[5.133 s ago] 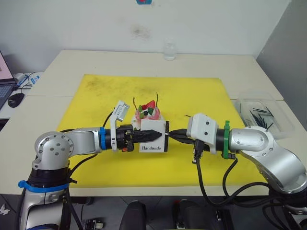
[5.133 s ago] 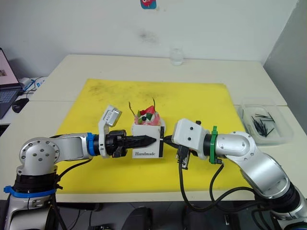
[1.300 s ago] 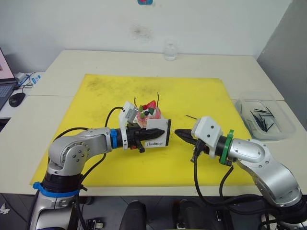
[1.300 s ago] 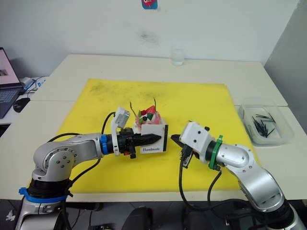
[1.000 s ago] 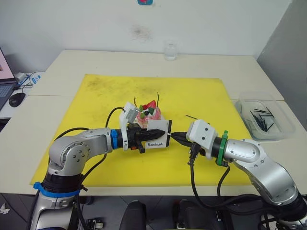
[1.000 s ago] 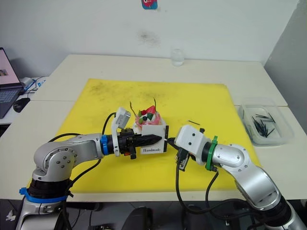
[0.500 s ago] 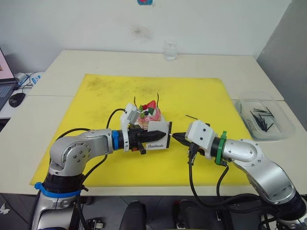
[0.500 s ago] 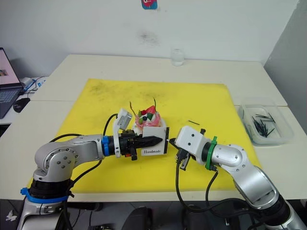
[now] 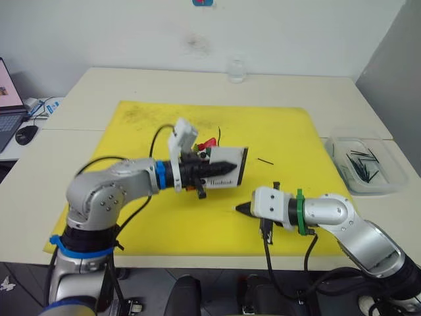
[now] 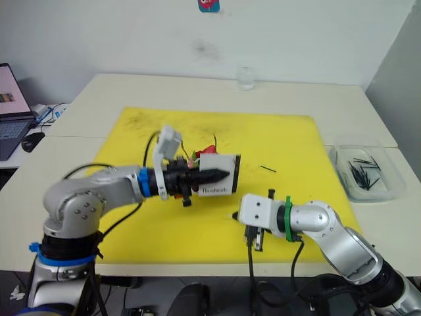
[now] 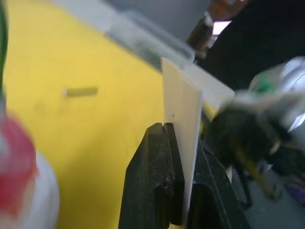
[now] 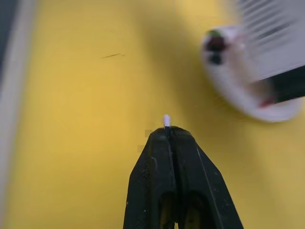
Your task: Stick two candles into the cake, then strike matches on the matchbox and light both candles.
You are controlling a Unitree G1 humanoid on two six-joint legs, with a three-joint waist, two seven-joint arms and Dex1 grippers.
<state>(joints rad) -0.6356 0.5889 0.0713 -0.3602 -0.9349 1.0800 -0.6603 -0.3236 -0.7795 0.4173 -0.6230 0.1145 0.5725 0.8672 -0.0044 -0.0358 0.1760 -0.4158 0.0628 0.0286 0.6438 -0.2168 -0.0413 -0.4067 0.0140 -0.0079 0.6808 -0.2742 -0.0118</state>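
My left gripper (image 9: 230, 168) is shut on the white matchbox (image 9: 238, 172) and holds it raised above the yellow mat, the word "Handmade" facing me. In the left wrist view the fingers (image 11: 157, 181) clamp the box's (image 11: 183, 109) thin edge. Behind it sits the cake (image 9: 205, 149) with its red strawberry, partly covered by my left wrist; two thin candles stand up from it. My right gripper (image 9: 241, 209) hovers low near the mat's front, apart from the box, shut on a match whose pale tip (image 12: 166, 120) pokes out between the fingertips.
A loose match (image 9: 264, 160) lies on the yellow mat (image 9: 145, 125) right of the cake. A clear bin (image 9: 360, 164) holding several matches stands at the table's right edge. A glass (image 9: 236, 69) is at the back, a mouse (image 9: 26, 134) at the far left.
My left arm has lifted the matchbox up and to the right. My right gripper has pulled back from the box, down toward the front of the mat.
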